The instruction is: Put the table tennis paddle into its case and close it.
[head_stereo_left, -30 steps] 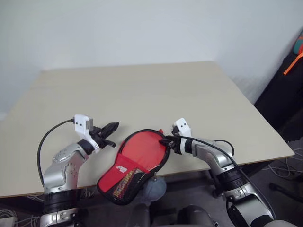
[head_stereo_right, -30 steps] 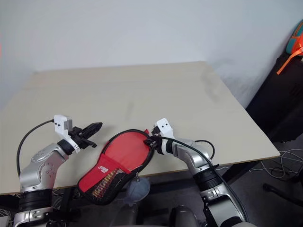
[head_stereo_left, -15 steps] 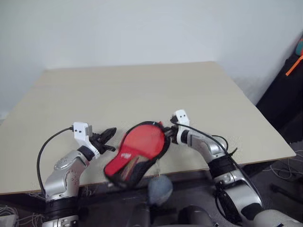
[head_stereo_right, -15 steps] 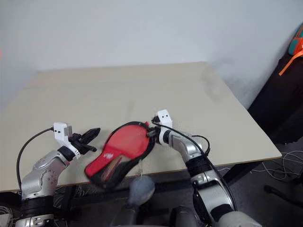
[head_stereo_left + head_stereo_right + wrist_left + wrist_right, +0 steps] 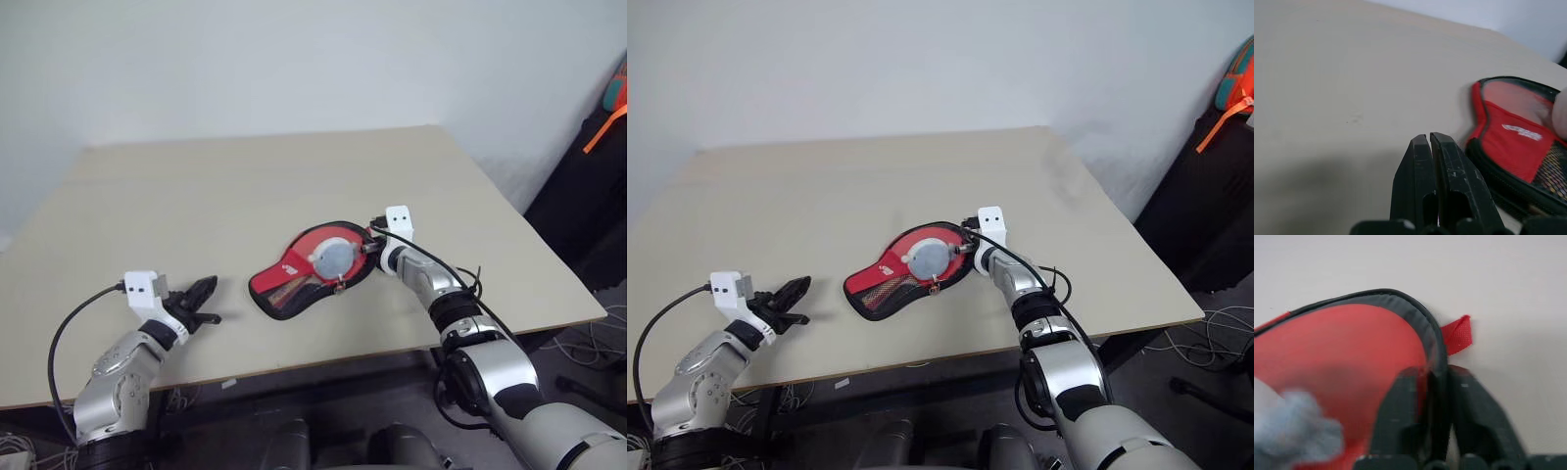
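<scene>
Between the right gripper's fingers sits the black rim of the one case, lying flat on the table. Left gripper, fingers closed and empty, waits beside it. I'd loosen the pinch gently so the single pom-pom stays put.

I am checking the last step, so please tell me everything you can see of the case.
The case is a paddle-shaped soft pouch, red on top with black edging, a white logo and a mesh panel. It lies flat on the table, with a grey-blue pom-pom resting on it. The right claw straddles its rim beside a red loop.
</scene>
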Controlling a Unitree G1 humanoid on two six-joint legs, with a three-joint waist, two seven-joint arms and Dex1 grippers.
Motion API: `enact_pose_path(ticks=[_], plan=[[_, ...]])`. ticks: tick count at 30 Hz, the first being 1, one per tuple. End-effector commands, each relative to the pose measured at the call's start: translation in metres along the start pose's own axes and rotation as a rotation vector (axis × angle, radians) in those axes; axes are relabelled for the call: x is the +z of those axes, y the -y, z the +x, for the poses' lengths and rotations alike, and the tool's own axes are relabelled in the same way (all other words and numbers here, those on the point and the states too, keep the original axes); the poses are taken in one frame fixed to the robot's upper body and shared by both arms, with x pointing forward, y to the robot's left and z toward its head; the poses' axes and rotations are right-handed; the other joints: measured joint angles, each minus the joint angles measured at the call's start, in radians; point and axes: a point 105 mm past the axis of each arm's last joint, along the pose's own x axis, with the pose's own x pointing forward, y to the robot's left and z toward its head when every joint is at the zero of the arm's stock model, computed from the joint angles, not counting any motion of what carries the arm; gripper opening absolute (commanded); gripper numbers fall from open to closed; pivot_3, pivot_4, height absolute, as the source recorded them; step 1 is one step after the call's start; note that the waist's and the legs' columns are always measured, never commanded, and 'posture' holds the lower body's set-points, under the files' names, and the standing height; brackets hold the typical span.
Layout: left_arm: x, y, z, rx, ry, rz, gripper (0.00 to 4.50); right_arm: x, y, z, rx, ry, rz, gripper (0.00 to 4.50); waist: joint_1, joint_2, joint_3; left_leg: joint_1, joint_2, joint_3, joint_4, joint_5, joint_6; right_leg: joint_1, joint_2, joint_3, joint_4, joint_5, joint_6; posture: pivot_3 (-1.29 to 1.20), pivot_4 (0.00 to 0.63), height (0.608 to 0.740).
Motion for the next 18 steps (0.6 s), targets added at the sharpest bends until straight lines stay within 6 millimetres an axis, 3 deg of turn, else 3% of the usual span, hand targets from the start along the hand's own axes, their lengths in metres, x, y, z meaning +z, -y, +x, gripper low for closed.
enact_pose_path(ticks=[1,4,6,7,10,13,16,18], plan=[[0.026,-0.010,-0.009,0.033,0.079,0.048,0.00,0.048,-0.005,-0.009,0.055,0.166,-0.010,2.48,0.000,0.000,0.000,0.000,0.000,0.001,0.000,0.000,0.000,-0.001,0.000,0.001,0.000,0.000,0.000,0.00,0.000,0.707],[0.032,-0.017,-0.014,0.065,0.090,0.062,0.00,0.071,-0.002,-0.023,0.101,0.241,0.010,3.55,0.002,0.000,0.000,-0.001,0.000,0.004,0.000,0.000,0.000,-0.002,0.000,0.003,0.001,0.000,0.000,0.00,0.000,0.707],[0.037,-0.020,-0.018,0.080,0.099,0.070,0.00,0.089,-0.012,-0.040,0.214,0.291,0.005,4.30,0.002,0.000,0.000,-0.001,0.000,0.006,0.000,0.000,0.000,-0.004,-0.001,0.004,0.000,0.001,0.001,0.00,0.000,0.707],[0.039,-0.020,-0.019,0.084,0.101,0.075,0.00,0.091,-0.023,-0.048,0.293,0.288,-0.020,4.44,0.002,0.000,0.000,-0.001,0.000,0.007,0.000,0.000,0.000,-0.004,-0.001,0.005,0.000,0.001,0.001,0.00,0.000,0.707],[0.041,-0.019,-0.020,0.084,0.103,0.082,0.00,0.084,-0.048,-0.063,0.432,0.251,-0.114,4.44,0.001,-0.001,0.000,0.000,0.000,0.008,0.000,-0.003,-0.001,-0.004,-0.002,0.007,0.000,0.001,0.001,0.00,0.000,0.707],[0.038,-0.010,-0.019,0.071,0.102,0.076,0.00,0.063,-0.062,-0.076,0.544,0.175,-0.207,4.44,0.001,-0.001,-0.001,0.000,0.002,0.009,0.000,-0.003,-0.002,-0.005,-0.001,0.006,0.000,0.001,0.001,0.00,0.000,0.707],[0.026,-0.004,-0.023,0.075,0.078,0.048,0.54,0.036,-0.070,-0.084,0.627,0.097,-0.269,4.50,0.001,-0.001,0.000,0.000,0.002,0.010,0.000,-0.003,-0.002,-0.005,-0.001,0.006,0.000,0.001,0.000,0.00,0.000,0.707],[0.018,0.000,-0.026,0.071,0.064,0.024,1.17,0.029,-0.070,-0.084,0.632,0.077,-0.271,4.50,0.001,-0.001,0.000,0.000,0.001,0.010,0.000,-0.003,-0.002,-0.005,-0.002,0.007,0.000,0.001,0.001,0.00,0.000,0.707]])
